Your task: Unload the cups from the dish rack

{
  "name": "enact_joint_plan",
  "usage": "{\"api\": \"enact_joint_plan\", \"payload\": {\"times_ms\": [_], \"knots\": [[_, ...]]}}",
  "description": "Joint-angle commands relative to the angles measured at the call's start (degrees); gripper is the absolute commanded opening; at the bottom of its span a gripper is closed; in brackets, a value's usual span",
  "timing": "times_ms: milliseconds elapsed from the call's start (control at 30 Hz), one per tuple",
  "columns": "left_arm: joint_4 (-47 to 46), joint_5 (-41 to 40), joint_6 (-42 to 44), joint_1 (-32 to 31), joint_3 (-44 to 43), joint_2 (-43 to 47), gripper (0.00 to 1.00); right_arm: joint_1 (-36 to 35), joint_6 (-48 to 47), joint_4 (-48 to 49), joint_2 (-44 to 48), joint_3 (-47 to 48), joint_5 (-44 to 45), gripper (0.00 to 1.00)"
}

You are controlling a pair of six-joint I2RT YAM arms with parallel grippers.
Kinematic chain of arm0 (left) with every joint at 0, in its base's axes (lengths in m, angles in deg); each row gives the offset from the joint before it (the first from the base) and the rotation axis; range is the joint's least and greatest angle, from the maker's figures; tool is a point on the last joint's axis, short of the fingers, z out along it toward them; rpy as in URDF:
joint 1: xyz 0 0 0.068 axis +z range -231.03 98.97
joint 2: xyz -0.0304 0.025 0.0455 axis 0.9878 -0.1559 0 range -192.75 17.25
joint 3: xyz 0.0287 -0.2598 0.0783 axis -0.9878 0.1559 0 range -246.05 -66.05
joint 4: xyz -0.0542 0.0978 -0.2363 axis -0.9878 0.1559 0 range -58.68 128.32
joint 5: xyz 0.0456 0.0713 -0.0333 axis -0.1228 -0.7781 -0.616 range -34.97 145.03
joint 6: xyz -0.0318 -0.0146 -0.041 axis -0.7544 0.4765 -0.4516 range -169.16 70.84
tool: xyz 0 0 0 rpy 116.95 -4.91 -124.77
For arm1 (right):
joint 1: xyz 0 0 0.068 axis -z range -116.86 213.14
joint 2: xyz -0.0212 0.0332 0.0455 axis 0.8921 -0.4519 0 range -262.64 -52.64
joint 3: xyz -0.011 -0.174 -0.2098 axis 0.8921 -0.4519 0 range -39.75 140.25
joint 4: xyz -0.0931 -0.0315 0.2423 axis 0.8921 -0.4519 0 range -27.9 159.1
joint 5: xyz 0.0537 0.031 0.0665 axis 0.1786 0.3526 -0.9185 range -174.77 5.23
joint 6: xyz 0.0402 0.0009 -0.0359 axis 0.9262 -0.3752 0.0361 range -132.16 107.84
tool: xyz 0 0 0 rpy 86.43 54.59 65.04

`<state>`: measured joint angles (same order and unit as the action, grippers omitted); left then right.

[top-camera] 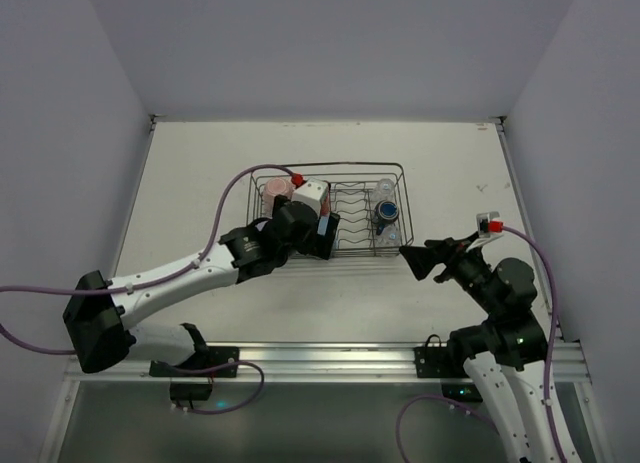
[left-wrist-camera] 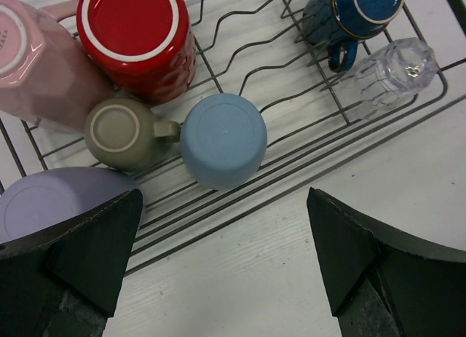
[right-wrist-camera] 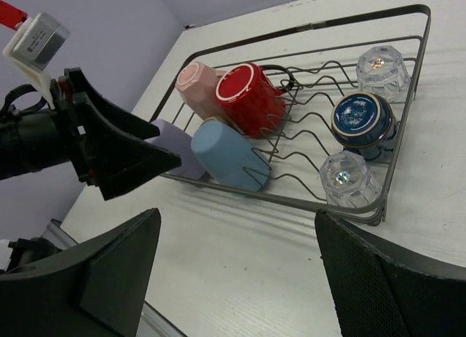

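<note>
The dish rack (top-camera: 400,173) sits mid-table, its cups upside down. The left wrist view shows a red mug (left-wrist-camera: 135,35), pink cup (left-wrist-camera: 36,68), olive-beige cup (left-wrist-camera: 120,133), light-blue tumbler (left-wrist-camera: 222,140), lavender tumbler (left-wrist-camera: 51,202), dark blue cup (left-wrist-camera: 357,9) and a clear glass (left-wrist-camera: 393,71). My left gripper (left-wrist-camera: 222,257) is open and empty above the rack's near left edge, by the tumblers. My right gripper (right-wrist-camera: 237,271) is open and empty over the table off the rack's near right corner. A second clear glass (right-wrist-camera: 342,178) stands nearest to it.
The rack's wavy plate dividers (right-wrist-camera: 306,137) run between the left cups and the right ones. White walls close in the table on three sides. The left arm (top-camera: 180,278) stretches from the near left edge to the rack.
</note>
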<state>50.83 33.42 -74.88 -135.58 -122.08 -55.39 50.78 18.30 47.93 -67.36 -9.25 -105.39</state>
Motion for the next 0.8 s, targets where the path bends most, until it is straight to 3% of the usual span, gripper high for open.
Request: {"api": "enact_joint_plan", "payload": {"times_ms": [0, 400, 767], "knots": [[-0.96, -8.89, 1.72, -1.35, -4.79, -2.94, 1.00, 0.14, 0.22, 2.10, 0.22, -0.53, -2.23, 0.89], [-5.53, -7.84, 3.13, -0.57, -6.11, -13.84, 0.99, 0.14, 0.13, 2.18, 0.48, -0.71, -3.19, 0.87], [-13.43, -2.57, 4.79, 2.77, -4.70, -17.36, 0.90, 0.14, 0.22, 2.27, -0.31, -0.71, -4.25, 0.86]]}}
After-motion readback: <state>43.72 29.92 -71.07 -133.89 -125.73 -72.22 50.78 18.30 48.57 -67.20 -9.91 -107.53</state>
